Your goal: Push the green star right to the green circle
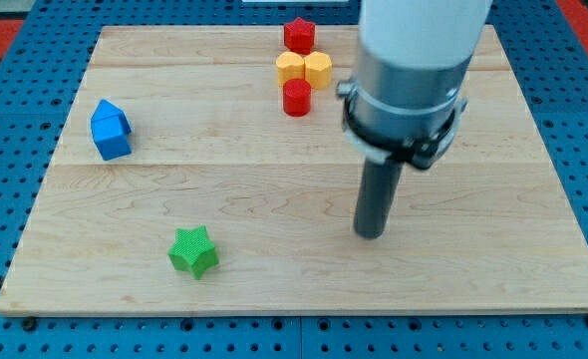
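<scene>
My tip (371, 234) is resting on bare board (274, 289), right of centre; a plain rod, no jaws, holding nothing. Green star (193, 250) is sitting well apart to its left, near edge, untouched. Green circle isn't showing, possibly hiding behind the arm. Far side: red star (298, 34), two yellow blocks (304, 69), red cylinder (296, 98); blue block (110, 129) left. Push looking unstarted. No writing legible.

My tip (371, 234) rests well right of the green star (193, 250).
</scene>
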Robot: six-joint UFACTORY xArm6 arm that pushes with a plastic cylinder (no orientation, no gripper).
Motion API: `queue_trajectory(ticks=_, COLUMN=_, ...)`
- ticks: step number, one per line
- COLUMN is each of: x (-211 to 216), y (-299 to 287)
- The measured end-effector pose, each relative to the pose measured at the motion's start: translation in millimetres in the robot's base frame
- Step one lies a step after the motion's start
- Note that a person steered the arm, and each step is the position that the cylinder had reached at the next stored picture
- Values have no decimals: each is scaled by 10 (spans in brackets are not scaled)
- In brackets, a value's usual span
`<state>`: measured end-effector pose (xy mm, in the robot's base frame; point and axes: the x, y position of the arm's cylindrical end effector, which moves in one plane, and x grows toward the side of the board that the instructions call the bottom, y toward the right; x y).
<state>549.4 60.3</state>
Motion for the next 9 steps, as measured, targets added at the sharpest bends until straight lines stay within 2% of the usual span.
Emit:
queue_trajectory(ticks=2, x=105, y=-1001)
queue_trajectory(ticks=3, x=454, y=-1501)
queue_trajectory(ticks=4, x=495, y=-2002)
queue_trajectory(ticks=5, x=350, y=-1821)
queue_trajectory(ticks=6, x=283, y=-1301)
queue_trajectory(ticks=7, x=-20, y=-1087)
queue_trajectory(ticks=8, x=-205, y=-1587)
queue_trajectory(ticks=9, x=-87, y=-2127)
